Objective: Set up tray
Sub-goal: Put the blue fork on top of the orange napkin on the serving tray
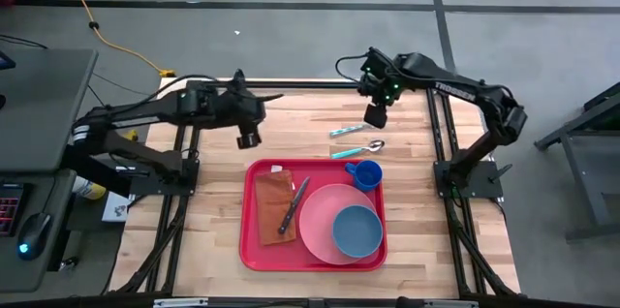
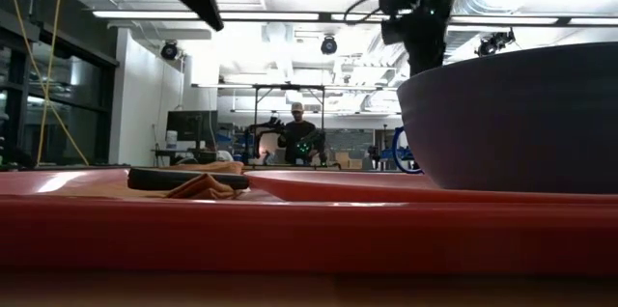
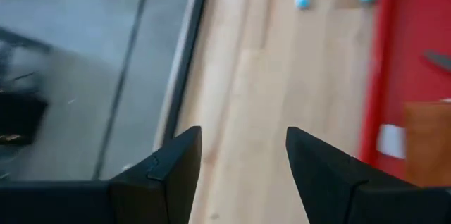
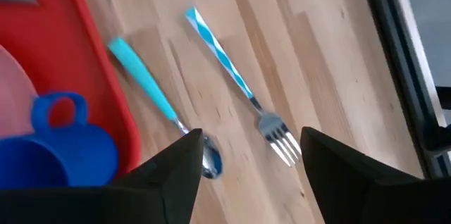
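Closest to the low camera, the tray (image 1: 254,250) sits at table centre, already loaded: napkin (image 1: 273,209) and knife (image 1: 294,205) at 9 o'clock, plate (image 1: 320,223) with bowl (image 1: 357,231) at 4 o'clock, cup (image 1: 365,173) at 1 o'clock. Outstanding, by judgement: spoon (image 4: 156,104) and fork (image 4: 232,76), lying on the table just beyond the tray's 12 o'clock rim. Right gripper (image 4: 246,159) hovers above them, fingers released and empty; left gripper (image 3: 243,157), also spread and empty, hangs off the tray's 11 o'clock corner.

Glossy, seemingly plastic tray (image 1: 254,250); wood table (image 1: 213,201)
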Action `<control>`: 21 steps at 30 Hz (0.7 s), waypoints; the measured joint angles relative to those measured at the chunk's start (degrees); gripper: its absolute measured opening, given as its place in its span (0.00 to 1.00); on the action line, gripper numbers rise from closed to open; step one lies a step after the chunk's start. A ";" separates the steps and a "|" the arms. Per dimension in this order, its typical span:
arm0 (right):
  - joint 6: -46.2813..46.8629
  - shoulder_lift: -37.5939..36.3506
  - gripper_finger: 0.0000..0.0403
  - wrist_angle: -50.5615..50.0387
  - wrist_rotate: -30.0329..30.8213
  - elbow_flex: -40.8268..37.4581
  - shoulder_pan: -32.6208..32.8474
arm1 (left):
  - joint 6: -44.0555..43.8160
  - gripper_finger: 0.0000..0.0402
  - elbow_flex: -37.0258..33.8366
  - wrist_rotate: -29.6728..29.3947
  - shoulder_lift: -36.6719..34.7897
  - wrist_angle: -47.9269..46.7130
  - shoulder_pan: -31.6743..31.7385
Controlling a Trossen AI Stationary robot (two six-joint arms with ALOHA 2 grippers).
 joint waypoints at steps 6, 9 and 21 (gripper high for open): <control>-4.69 5.40 0.54 -0.32 1.86 0.00 0.01 | -1.62 0.59 -8.09 7.14 -6.39 7.61 0.00; -6.47 9.13 0.53 -0.52 2.29 0.00 0.02 | -1.34 0.59 -8.94 10.19 -7.29 8.99 0.00; -15.44 18.23 0.53 1.79 9.32 0.00 1.87 | 4.12 0.59 -9.04 25.72 -7.34 15.82 0.00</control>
